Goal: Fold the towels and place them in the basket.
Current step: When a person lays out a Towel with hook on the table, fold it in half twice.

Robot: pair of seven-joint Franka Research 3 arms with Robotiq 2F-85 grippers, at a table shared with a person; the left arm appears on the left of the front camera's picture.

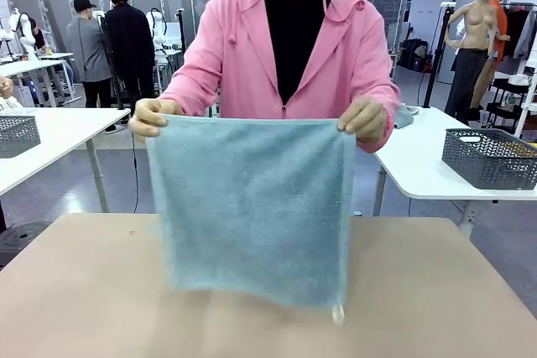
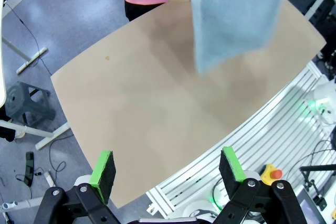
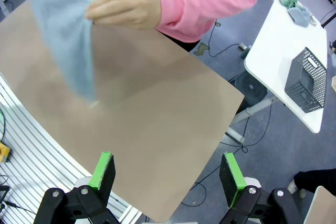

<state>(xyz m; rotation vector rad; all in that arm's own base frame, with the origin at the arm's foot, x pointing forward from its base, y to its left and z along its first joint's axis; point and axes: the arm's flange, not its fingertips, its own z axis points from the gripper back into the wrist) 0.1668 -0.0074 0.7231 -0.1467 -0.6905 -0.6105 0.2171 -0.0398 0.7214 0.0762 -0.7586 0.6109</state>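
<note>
1. Tan matte table (image 1: pixel 84 291): fills the lower half of the front view, with bare surface on both sides of the hanging cloth.
2. Grey-blue terry towel (image 1: pixel 252 207): centre of frame, held up by its top edge and hanging open as one flat, unfolded sheet. The lower edge is blurred, and whether it touches the table cannot be told. The pile looks soft and limp, likely to sag if pinched at one point only.
3. Person's hands, one at picture left (image 1: pixel 151 116) and one at picture right (image 1: pixel 365 117), each pinching a top corner of the towel.
4. Dark mesh basket (image 1: pixel 491 157): on a white side table at the right edge, well apart from the towel.
5. Left gripper (image 2: pixel 167 166): jaws spread wide, grasping nothing, above the near table edge.
6. Right gripper (image 3: pixel 167 169): likewise released and unladen, over the table's edge.
7. White label (image 1: pixel 337 314): at the towel's lower right corner, blurred.
8. Step, judged: presentation of the towel; folding not yet begun. The next move calls for the towel laid flat, then both grippers taking two corners of one edge together.
</note>
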